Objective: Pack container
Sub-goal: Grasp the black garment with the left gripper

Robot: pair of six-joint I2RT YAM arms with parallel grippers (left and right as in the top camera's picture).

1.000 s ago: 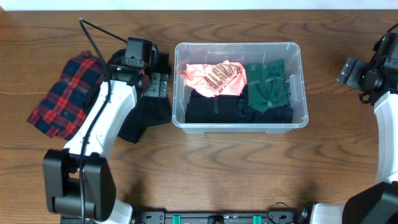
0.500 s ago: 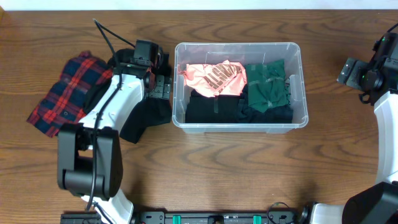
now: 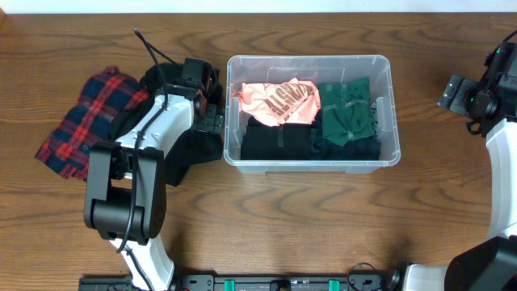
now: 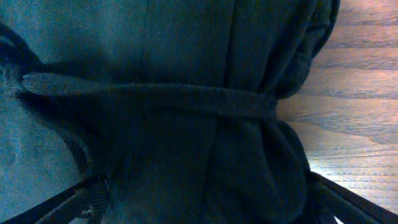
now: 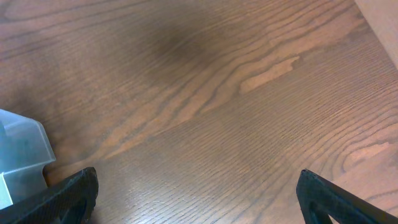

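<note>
Pressing the left tool (image 4: pixel 211 205) onto the black garment (image 3: pixel 192 152), spread wide with nothing pinched, probably to gather a fold. Finding the container (image 3: pixel 311 162) mid-surface, just at 3 o'clock of that garment, holding a pink top (image 3: pixel 279 99) and green garment (image 3: pixel 346 113). Holding the right tool (image 5: pixel 199 202) gaping over bare wood at the container's 3 o'clock, seemingly out of the way. Cannot tell fingertip contact, cropped at the wrist view's edge.
</note>
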